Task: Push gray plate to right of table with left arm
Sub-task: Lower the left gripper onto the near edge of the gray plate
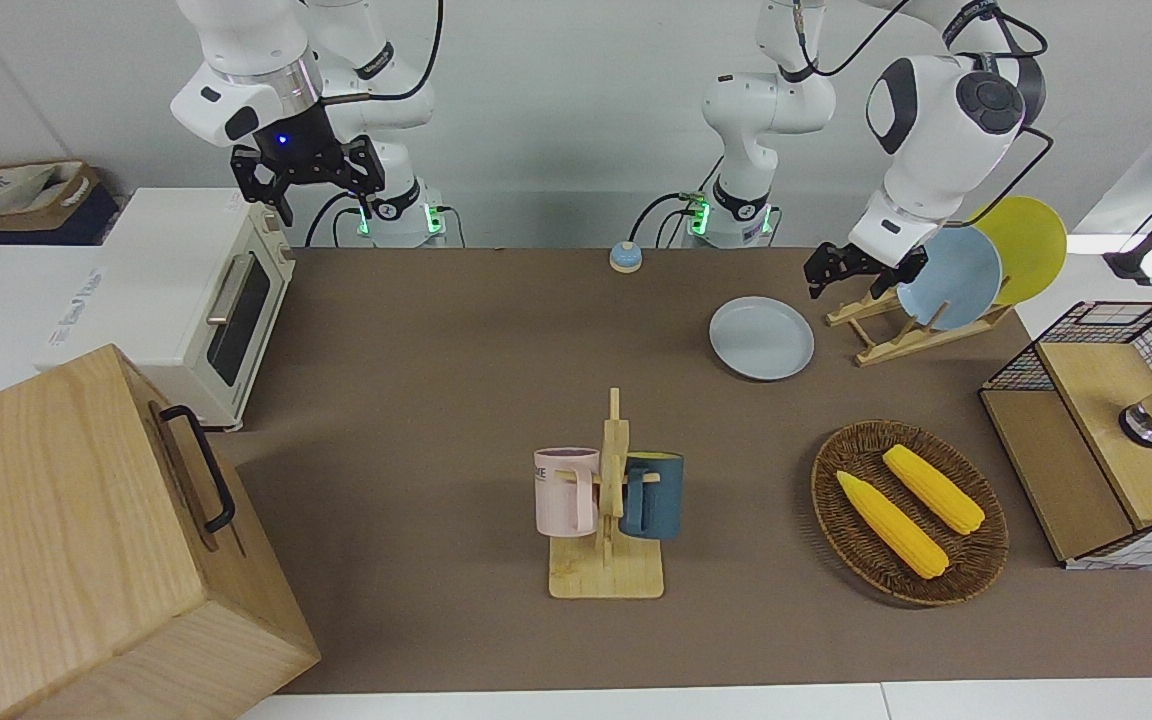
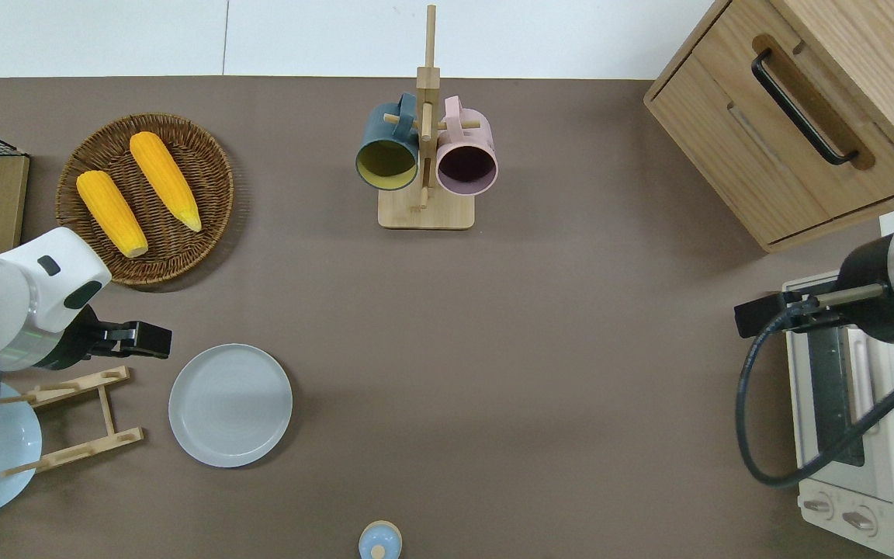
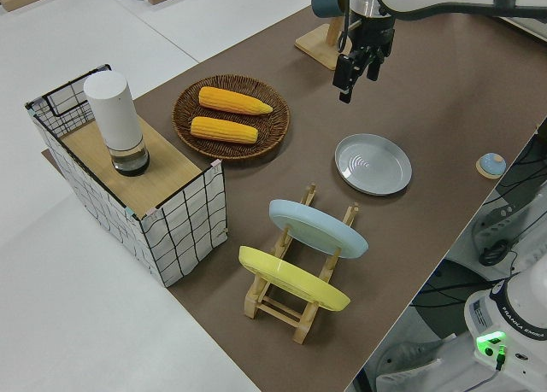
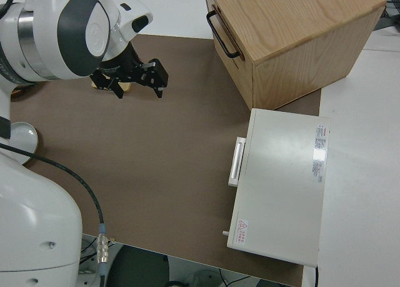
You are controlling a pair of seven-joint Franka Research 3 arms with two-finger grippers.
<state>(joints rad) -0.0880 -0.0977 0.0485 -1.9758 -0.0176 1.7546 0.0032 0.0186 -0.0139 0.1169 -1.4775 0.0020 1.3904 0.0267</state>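
The gray plate [image 2: 230, 405], round, pale bluish-gray with a shallow raised rim, lies flat and empty on the brown tabletop [image 2: 532, 349], nearer to the robots than the spot under the left pincer [image 2: 148, 340], toward the right arm's end, not touching it

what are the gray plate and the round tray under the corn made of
The gray plate looks like matte plastic or glazed ceramic: smooth, even pale colour with a soft sheen; which one is unclear. The round tray looks like woven wicker or rattan: dark brown strands in visible concentric weave, holding two corn cobs.
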